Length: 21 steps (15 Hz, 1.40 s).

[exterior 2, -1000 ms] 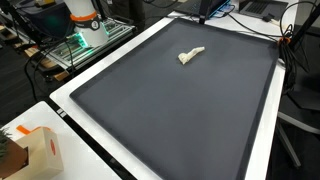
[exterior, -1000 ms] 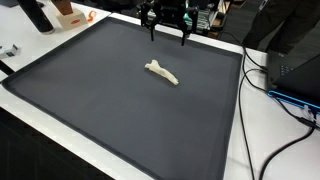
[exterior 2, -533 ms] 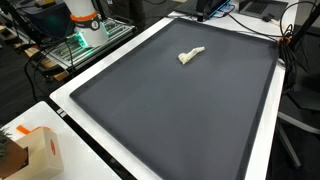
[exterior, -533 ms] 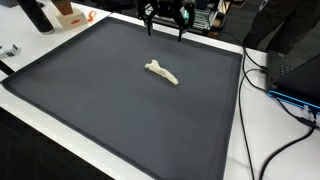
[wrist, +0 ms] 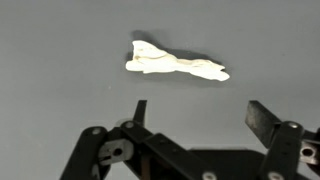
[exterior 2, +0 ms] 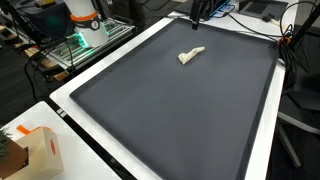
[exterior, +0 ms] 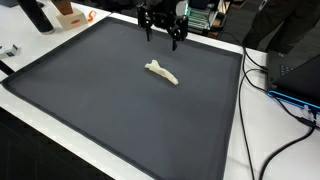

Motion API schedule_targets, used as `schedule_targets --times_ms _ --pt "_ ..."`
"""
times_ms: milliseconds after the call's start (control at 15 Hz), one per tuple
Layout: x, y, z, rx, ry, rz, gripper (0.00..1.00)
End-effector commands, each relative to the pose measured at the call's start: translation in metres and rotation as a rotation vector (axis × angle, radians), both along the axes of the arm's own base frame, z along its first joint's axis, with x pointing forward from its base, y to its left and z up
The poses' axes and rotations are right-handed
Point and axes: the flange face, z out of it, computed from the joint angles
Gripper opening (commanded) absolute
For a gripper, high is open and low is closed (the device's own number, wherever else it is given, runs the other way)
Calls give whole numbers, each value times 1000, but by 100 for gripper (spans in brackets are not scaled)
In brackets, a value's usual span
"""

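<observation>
Cream box at the counter's far left. Dark mat covers most of it. White scrap, possibly crumpled cloth (too small to tell), lies mid-mat. My hand hovers near the mat's far edge, fingers apart, holding nothing, clear of the scrap. Cables on the right.

1. My gripper hangs from the arm with its fingers pointing straight down.
2. My jaws stand wide apart and empty.
3. In the wrist view, both fingertips jut up from the lower edge.
</observation>
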Motion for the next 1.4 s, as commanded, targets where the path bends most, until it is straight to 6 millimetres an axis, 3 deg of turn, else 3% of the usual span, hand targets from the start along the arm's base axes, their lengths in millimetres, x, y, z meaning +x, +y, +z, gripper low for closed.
schedule_targets --times_ms 0,600,1333 --pt "0 1 -38 26 108 -156 100" --pt "-1 3 -101 65 161 -250 100" --pt "5 1 -136 36 125 -258 100"
